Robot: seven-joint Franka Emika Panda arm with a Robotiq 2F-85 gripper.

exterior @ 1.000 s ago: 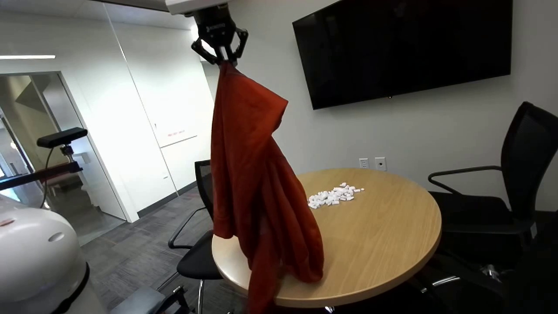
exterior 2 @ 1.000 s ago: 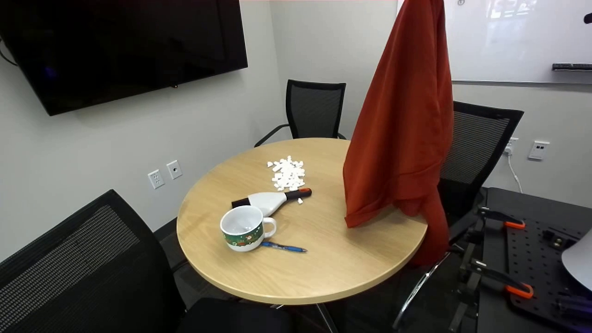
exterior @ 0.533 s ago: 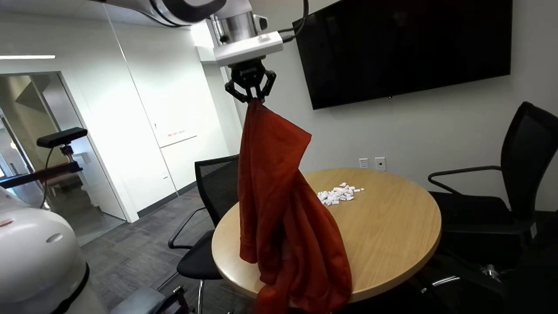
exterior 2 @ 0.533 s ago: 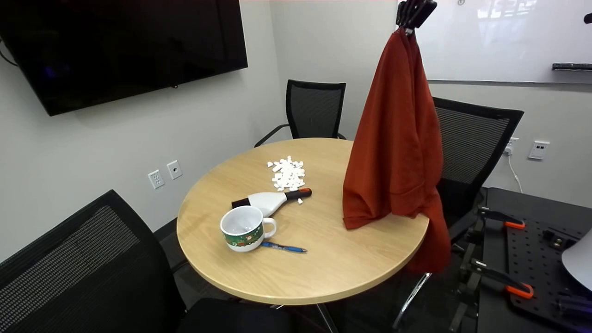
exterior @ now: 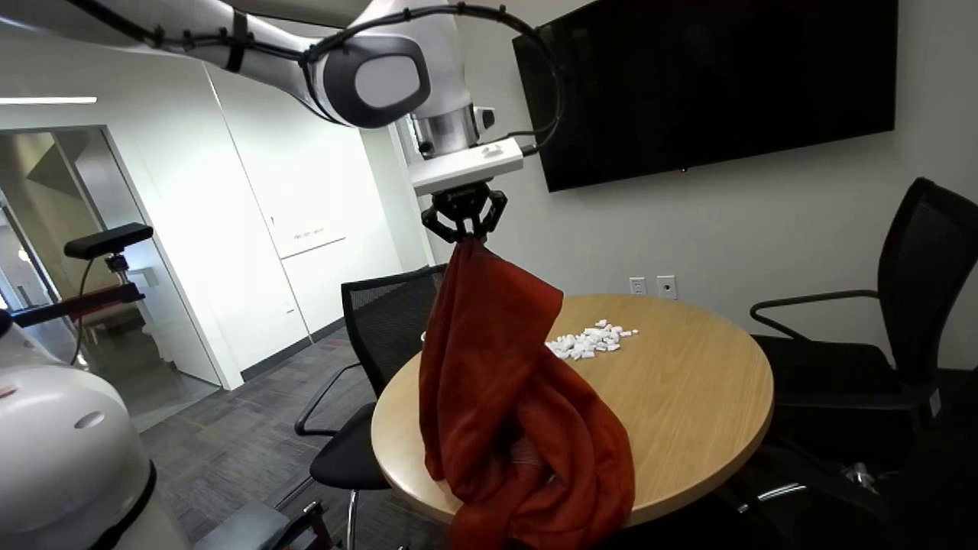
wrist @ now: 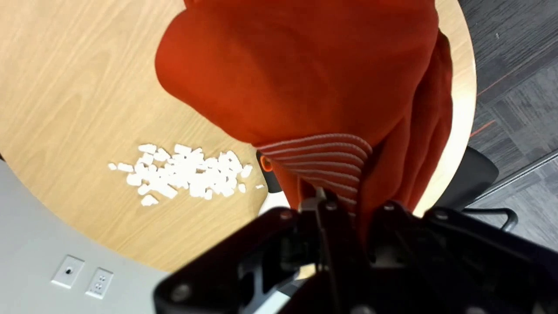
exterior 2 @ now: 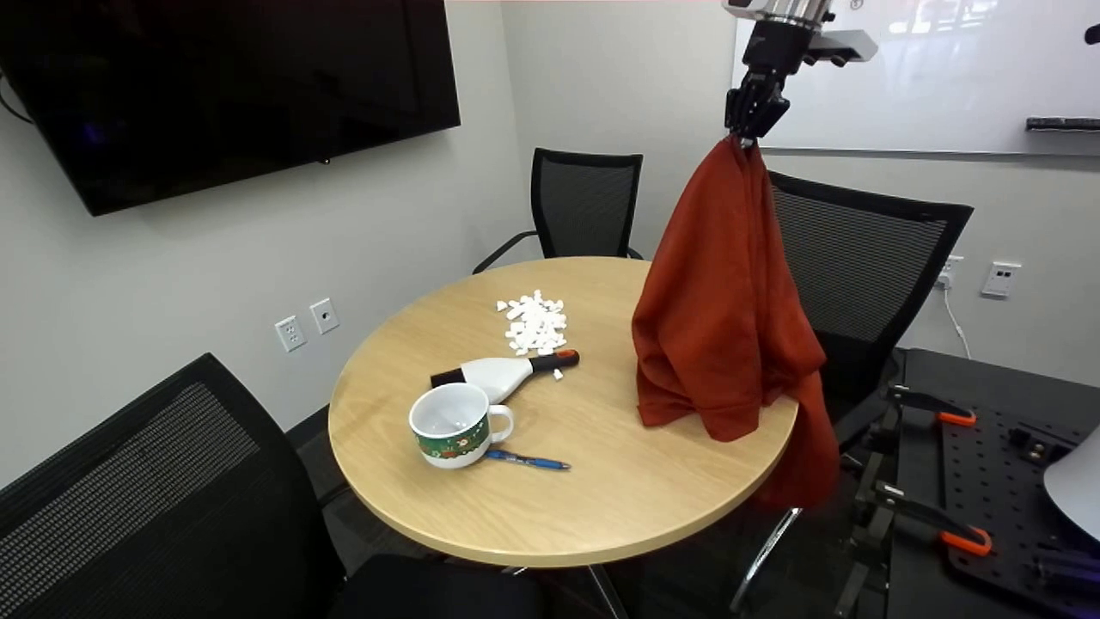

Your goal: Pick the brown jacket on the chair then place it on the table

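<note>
Rust-red jacket [exterior 2: 726,309] overhanging table edge [exterior 2: 550,558], open room alongside

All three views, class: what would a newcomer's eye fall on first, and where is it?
Probably the rust-red jacket, hanging from the gripper, with some lower folds apparently resting on the round table and one part drooping over its edge. Next might come the pile of small white pieces on the tabletop, then the large black screen on the wall.
</note>
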